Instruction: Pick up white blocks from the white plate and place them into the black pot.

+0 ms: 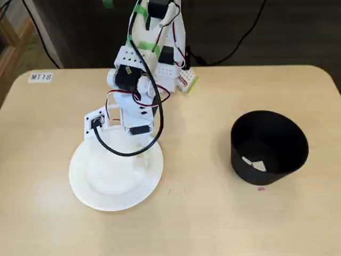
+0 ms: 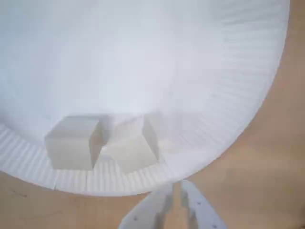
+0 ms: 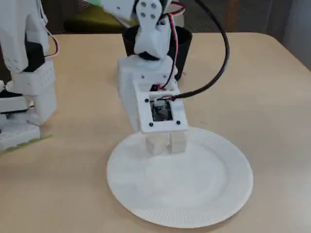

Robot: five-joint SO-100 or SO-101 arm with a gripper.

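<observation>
Two cream white blocks [image 2: 74, 143] [image 2: 133, 143] sit side by side near the rim of the white plate [image 2: 143, 57]. In a fixed view they [image 3: 156, 143] [image 3: 178, 141] lie just under the wrist camera mount, on the plate's [image 3: 194, 194] far edge. My gripper [image 2: 175, 189] hangs just outside the rim beside the right-hand block. Its jaws are together and hold nothing. The black pot [image 1: 269, 146] stands to the right of the plate [image 1: 101, 184] with white blocks [image 1: 254, 163] on its bottom. It also shows behind the arm [image 3: 182, 46].
The arm's base [image 3: 24, 87] stands at the left in a fixed view. A label [image 1: 41, 77] is stuck at the table's far left corner. A small pink speck [image 1: 260, 188] lies in front of the pot.
</observation>
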